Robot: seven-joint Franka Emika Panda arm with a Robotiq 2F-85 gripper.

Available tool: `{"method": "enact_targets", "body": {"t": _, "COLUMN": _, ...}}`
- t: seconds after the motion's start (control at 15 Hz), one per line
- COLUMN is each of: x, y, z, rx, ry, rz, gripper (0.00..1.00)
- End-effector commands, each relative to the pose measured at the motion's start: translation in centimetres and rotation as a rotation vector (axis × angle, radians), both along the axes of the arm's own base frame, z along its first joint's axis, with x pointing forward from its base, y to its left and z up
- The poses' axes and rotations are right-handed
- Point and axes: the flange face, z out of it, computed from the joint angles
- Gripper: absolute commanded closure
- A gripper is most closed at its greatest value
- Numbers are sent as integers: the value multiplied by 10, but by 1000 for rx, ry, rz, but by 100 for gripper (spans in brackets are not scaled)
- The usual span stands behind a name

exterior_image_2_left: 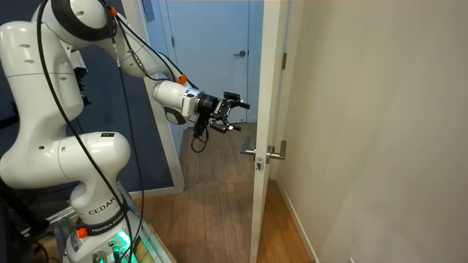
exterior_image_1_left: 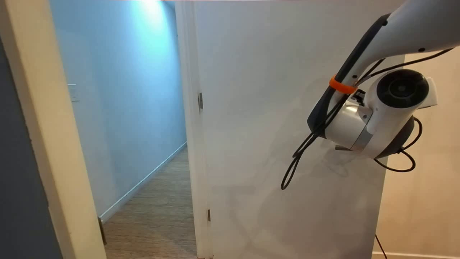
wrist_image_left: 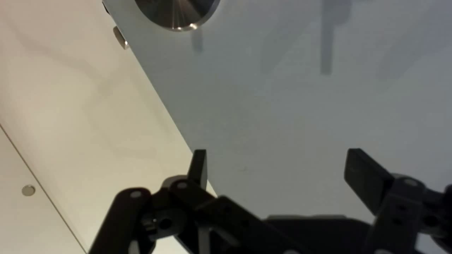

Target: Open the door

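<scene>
The door [exterior_image_1_left: 273, 115] stands wide open; the job looks all but done

At near left in an exterior view, the arm [exterior_image_2_left: 40, 153] reaches rightward. Its gripper [exterior_image_2_left: 240, 117], spread wide and holding nothing, hangs above and apart from the lever handle [exterior_image_2_left: 248, 151]; drawing the arm back is likely all that remains. Just right of the gripper stands the door, its free edge toward the near side, apart from the right-hand wall [exterior_image_2_left: 365, 120]. Farther back, left of the door, runs the hallway floor [exterior_image_1_left: 154, 212]. At the far end another white door [exterior_image_2_left: 208, 44], likely not the task's, is shut.
</scene>
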Motion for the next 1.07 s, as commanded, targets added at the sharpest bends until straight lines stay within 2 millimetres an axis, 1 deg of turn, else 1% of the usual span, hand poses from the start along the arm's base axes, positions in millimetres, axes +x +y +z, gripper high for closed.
{"method": "enact_targets", "body": {"t": 0.0, "x": 1, "y": -1, "z": -1, "rx": 6, "ry": 1, "rz": 3, "gripper": 0}}
{"method": "enact_targets", "body": {"t": 0.47, "x": 1, "y": 0, "z": 2, "rx": 26, "ry": -7, "rz": 8, "gripper": 0}}
{"method": "enact_targets", "body": {"t": 0.53, "x": 5, "y": -3, "z": 3, "rx": 44, "ry": -6, "rz": 5, "gripper": 0}}
{"method": "enact_targets", "body": {"t": 0.6, "x": 8, "y": -8, "z": 8, "rx": 45, "ry": -29, "rz": -5, "gripper": 0}}
{"method": "enact_targets", "body": {"t": 0.67, "x": 12, "y": -15, "z": 5, "rx": 56, "ry": -13, "rz": -10, "gripper": 0}}
{"method": "enact_targets", "body": {"t": 0.8, "x": 16, "y": -35, "z": 9, "rx": 70, "ry": -26, "rz": -41, "gripper": 0}}
{"method": "enact_targets", "body": {"t": 1.0, "x": 21, "y": -67, "z": 12, "rx": 86, "ry": -19, "rz": -42, "gripper": 0}}
